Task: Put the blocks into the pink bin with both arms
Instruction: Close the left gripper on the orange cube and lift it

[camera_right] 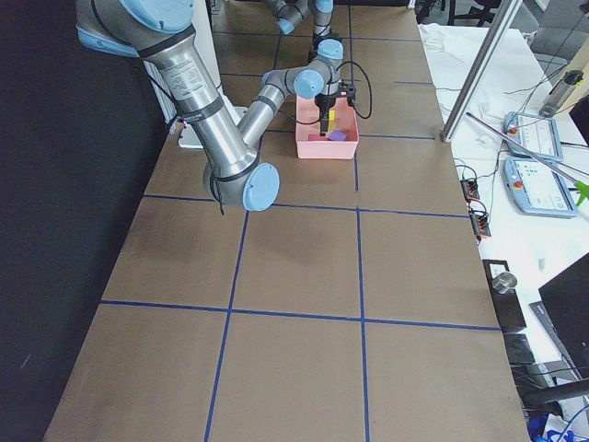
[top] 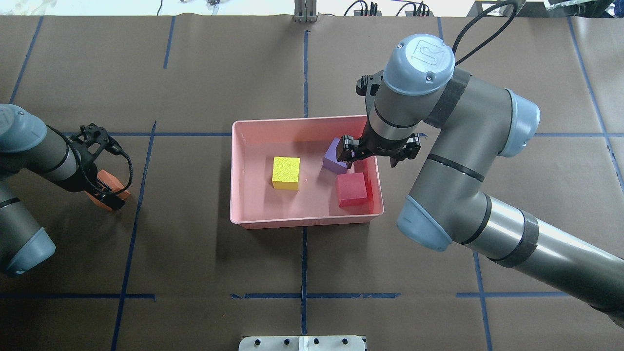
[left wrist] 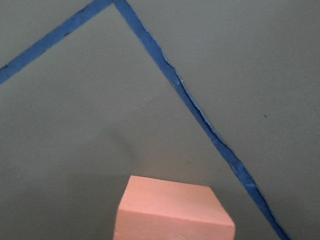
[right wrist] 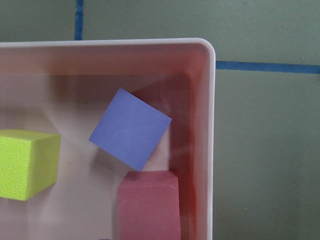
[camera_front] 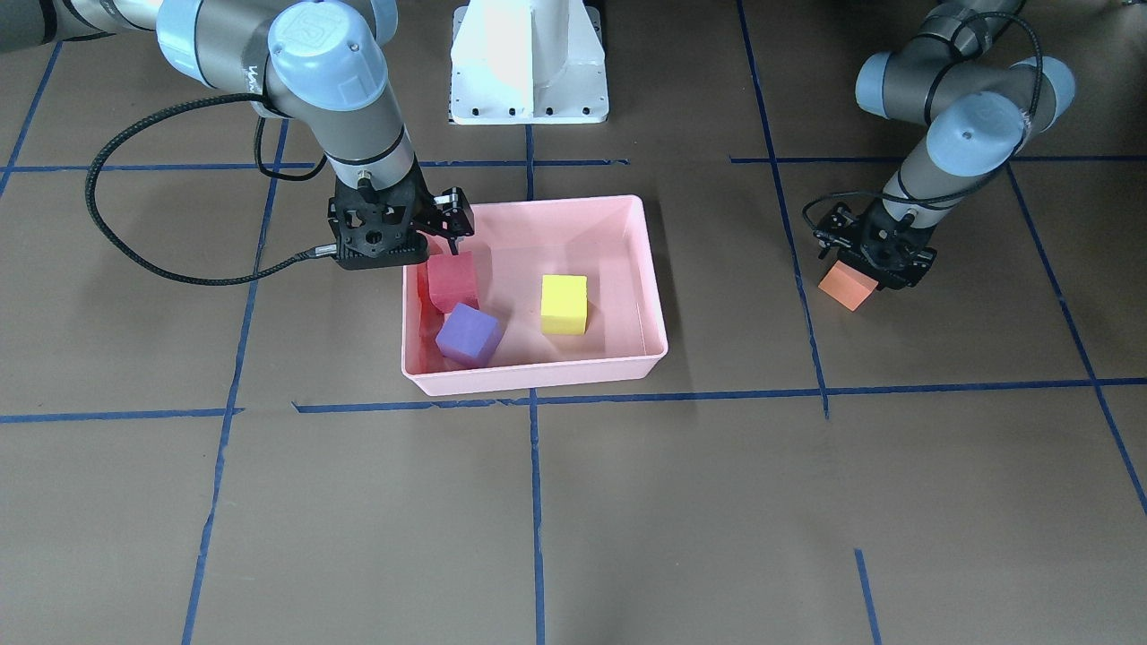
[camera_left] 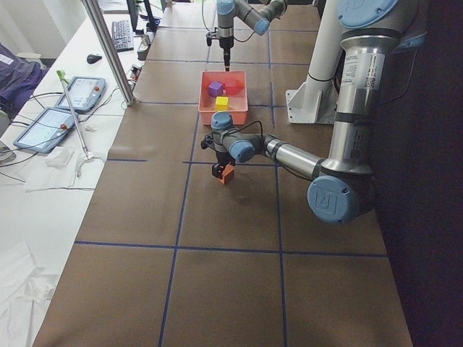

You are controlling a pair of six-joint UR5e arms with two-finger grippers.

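The pink bin [top: 243, 175] holds the yellow-green block [top: 286, 172], the purple block [top: 334, 157] and the red block [top: 352, 189]. The red block rests against the bin's right wall and touches the purple one [camera_front: 468, 333]. My right gripper [camera_front: 432, 242] hovers just above the red block [camera_front: 452, 280], open and empty. In its wrist view the red block [right wrist: 148, 206] lies loose on the bin floor. My left gripper [top: 105, 190] is low on the table, far left of the bin, open over the orange block [top: 113, 181], which sits at table level [left wrist: 172, 210].
The white pedestal [camera_front: 529, 63] stands behind the bin on the robot's side. Blue tape lines [camera_front: 533, 502] cross the brown table. A black cable [camera_front: 134, 233] loops from the right wrist. Tablets [camera_left: 61, 108] and a metal post lie past the far table edge.
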